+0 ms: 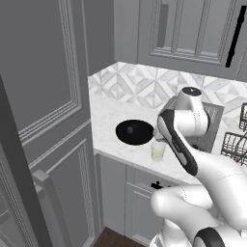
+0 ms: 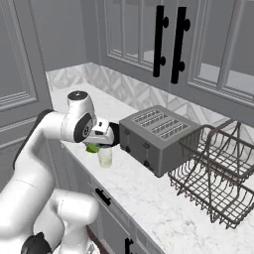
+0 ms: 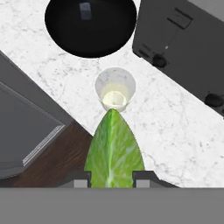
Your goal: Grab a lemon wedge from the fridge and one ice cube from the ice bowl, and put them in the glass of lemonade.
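Observation:
My gripper [image 3: 111,179] is shut on the lemon wedge [image 3: 113,148], a yellow-green slice whose tip points at the glass of lemonade [image 3: 115,89] below it. From the right base, the gripper [image 2: 94,145] holds the wedge [image 2: 93,147] just left of the glass, not yet over its rim. The glass [image 1: 158,150] stands near the counter's front edge. Just beyond it sits the black ice bowl [image 3: 91,24], holding one ice cube [image 3: 85,8]. The bowl [image 1: 134,131] lies left of the glass. The fridge door's dark edge [image 1: 19,193] stands at the lower left.
A grey toaster [image 2: 158,136] sits close to the right of the glass, also toaster [image 3: 183,43]. A wire dish rack [image 2: 218,173] stands further right. Panelled wall cabinets with black handles [image 2: 168,44] hang above the marble counter [image 2: 163,208].

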